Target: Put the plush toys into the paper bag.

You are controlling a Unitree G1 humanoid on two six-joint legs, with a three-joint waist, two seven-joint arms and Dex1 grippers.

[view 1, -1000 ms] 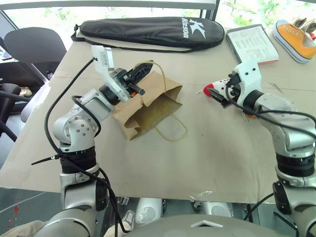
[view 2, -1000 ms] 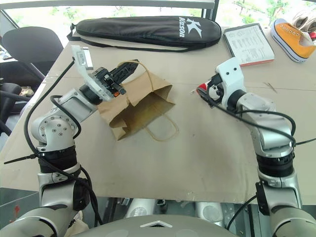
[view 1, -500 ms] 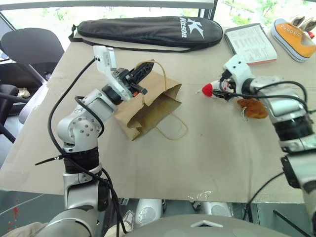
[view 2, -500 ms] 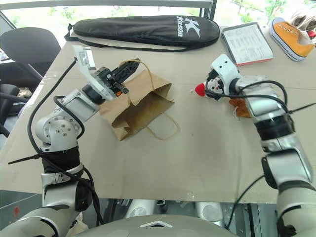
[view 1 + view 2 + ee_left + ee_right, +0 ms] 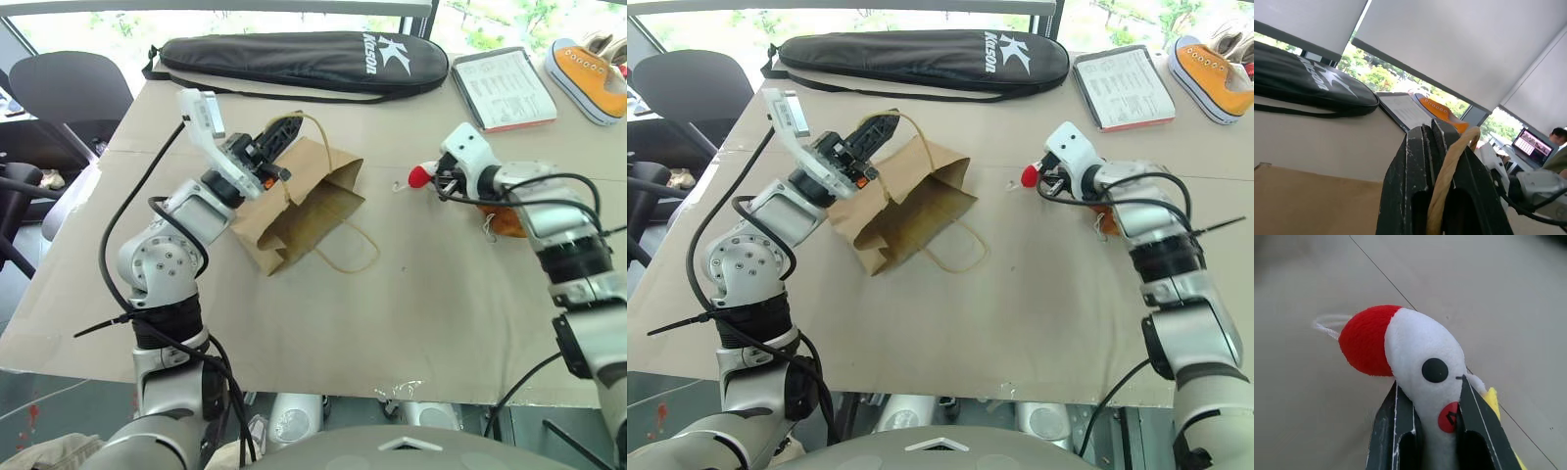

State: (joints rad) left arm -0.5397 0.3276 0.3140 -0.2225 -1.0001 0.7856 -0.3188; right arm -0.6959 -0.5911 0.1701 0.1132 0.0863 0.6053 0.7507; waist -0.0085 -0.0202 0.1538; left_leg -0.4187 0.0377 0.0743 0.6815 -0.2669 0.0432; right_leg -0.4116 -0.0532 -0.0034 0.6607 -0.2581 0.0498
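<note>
Right wrist view: your right gripper [image 5: 1432,404] clamped the white plush toy with the red end [image 5: 1405,350] for carrying; your left gripper [image 5: 281,127], closed on a twine handle [image 5: 1447,181], held the brown paper bag [image 5: 294,201] ready on the table, well apart

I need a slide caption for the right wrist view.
Right pincer shut on the white toy, red end forward, above the table.

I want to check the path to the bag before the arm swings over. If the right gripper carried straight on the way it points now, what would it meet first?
The right gripper, shut on the white plush toy, points left and slightly downward, so probably bare table first, short of the paper bag; depth is uncertain.
</note>
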